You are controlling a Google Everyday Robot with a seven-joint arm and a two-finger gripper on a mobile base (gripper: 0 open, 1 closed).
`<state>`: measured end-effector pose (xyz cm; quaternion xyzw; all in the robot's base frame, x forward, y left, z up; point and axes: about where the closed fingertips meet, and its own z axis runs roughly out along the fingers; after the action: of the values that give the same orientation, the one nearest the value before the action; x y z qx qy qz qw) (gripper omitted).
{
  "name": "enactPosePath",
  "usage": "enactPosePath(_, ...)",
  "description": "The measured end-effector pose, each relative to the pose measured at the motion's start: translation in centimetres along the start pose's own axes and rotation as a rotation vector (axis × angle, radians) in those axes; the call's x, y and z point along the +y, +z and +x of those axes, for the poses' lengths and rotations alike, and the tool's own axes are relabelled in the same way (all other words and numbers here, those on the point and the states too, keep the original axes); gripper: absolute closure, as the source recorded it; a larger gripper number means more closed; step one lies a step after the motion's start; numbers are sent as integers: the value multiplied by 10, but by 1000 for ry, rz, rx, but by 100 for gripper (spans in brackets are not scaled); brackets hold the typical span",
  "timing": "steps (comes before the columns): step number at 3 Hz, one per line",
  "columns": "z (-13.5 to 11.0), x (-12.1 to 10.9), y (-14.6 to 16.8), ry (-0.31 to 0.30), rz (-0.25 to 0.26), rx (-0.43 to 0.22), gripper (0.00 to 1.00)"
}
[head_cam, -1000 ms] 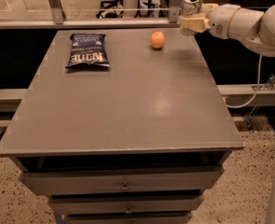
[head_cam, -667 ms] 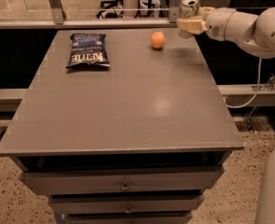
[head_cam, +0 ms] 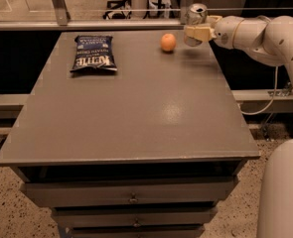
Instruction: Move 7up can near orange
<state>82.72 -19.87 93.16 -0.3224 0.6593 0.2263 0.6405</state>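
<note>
The 7up can (head_cam: 196, 15) is a silver can with a pull-tab top, upright at the table's back right. My gripper (head_cam: 195, 32) is opening around the 7up can, reaching in from the right. The can seems to be just above the table or resting on it; I cannot tell which. The orange (head_cam: 168, 42) is a small round fruit on the table just left of the can, a small gap between them.
A dark blue chip bag (head_cam: 93, 53) lies flat at the back left of the grey table (head_cam: 136, 108). A rail and window frame run behind the table. Drawers sit below the front edge. The arm (head_cam: 265, 31) spans the right side.
The gripper with the can has moved a little to the left, closer to the orange. The orange and chip bag have not moved.
</note>
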Motion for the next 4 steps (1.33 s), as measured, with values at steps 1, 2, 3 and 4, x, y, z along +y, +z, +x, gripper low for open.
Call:
enactPosePath(1, 8, 3, 12, 30, -42, -1, 60)
enactPosePath(2, 17, -1, 11, 39, -45, 13, 28)
enactPosePath(3, 21, -4, 9, 40, -41, 19, 6)
enactPosePath(4, 23, -5, 9, 38, -40, 21, 0)
